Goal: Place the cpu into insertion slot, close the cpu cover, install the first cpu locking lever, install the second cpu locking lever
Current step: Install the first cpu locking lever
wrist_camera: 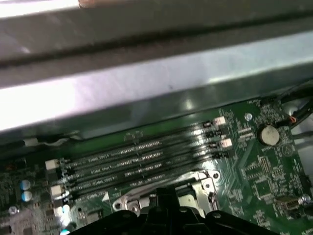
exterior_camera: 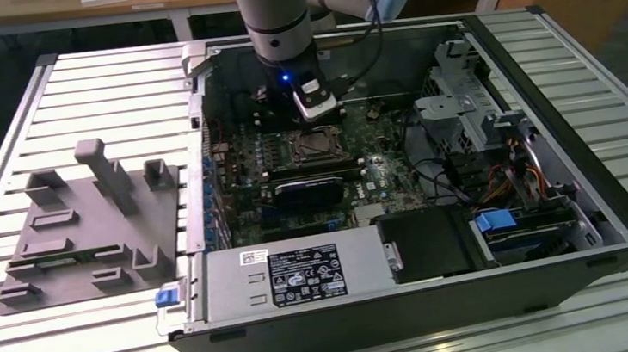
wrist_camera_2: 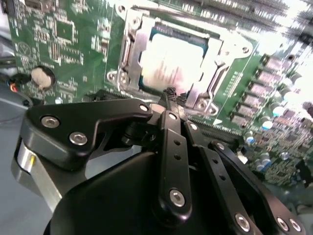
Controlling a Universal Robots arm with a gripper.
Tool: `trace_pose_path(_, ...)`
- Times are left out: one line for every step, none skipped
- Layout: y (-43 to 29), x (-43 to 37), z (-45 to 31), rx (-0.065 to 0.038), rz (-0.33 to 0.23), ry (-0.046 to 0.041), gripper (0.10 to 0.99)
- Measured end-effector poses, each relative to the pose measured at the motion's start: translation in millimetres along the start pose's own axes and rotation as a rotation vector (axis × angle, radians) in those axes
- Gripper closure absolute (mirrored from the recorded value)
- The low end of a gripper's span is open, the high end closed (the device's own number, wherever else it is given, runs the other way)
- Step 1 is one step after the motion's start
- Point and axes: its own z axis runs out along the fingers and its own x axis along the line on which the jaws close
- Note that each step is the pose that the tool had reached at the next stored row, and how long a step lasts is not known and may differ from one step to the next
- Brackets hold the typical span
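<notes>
Exterior view: a robot arm reaches down into an open computer case lying on a slatted metal surface [exterior_camera: 576, 30].

The pincer [exterior_camera: 311, 117] hangs just above the motherboard [exterior_camera: 290, 174], close over the chip socket. In the second wrist view the pincer [wrist_camera_2: 169, 95] has its black fingers [wrist_camera_2: 171, 127] drawn together to a narrow tip, with nothing between them, at the socket's near edge. The chip [wrist_camera_2: 168, 66], pale and silvery, lies flat inside the socket [wrist_camera_2: 134, 73], and the metal cover frame [wrist_camera_2: 210, 81] lies down around it. In the first wrist view, long black memory slots [wrist_camera: 137, 164] run beside the socket. A grey fixture tray [exterior_camera: 83, 228] rests on the surface at the exterior view's left.
</notes>
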Motion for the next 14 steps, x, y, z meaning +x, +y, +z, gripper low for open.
trace_pose_path(-0.3, -0.9, 0.1, 0.006, -0.001, -0.0001, 0.984)
trace_pose_path(-0.7, -2.3, 0.2, 0.01, -0.001, 0.0009, 0.984)
trace_pose_path(-1.0, -4.0, 0.4, 0.013, -0.001, 0.0027, 0.984)
trace_pose_path(-1.3, -5.9, 0.6, 0.015, -0.001, 0.0047, 0.984)
trace_pose_path(-1.5, -7.9, 0.9, 0.018, -0.001, 0.007, 0.984)
trace_pose_path(-1.8, -9.8, 1.1, 0.021, -0.001, 0.0091, 0.984)
trace_pose_path(-1.9, -11.2, 1.2, 0.025, -0.002, 0.0108, 0.984)
trace_pose_path(-1.9, -11.8, 1.3, 0.029, -0.002, 0.012, 0.984)
trace_pose_path(-1.9, -11.9, 1.4, 0.034, -0.003, 0.0116, 0.984)
trace_pose_path(-1.9, -11.9, 1.1, 0.036, -0.003, 0.0116, 0.984)
trace_pose_path(-1.8, -12.0, 0.2, 0.037, -0.003, 0.0117, 0.984)
trace_pose_path(-0.9, -12.8, -4.7, 0.036, -0.003, 0.0115, 0.984)
trace_pose_path(-0.5, -13.1, -7.3, 0.036, -0.003, 0.0115, 0.984)
trace_pose_path(-0.1, -13.5, -9.9, 0.036, -0.003, 0.0115, 0.984)
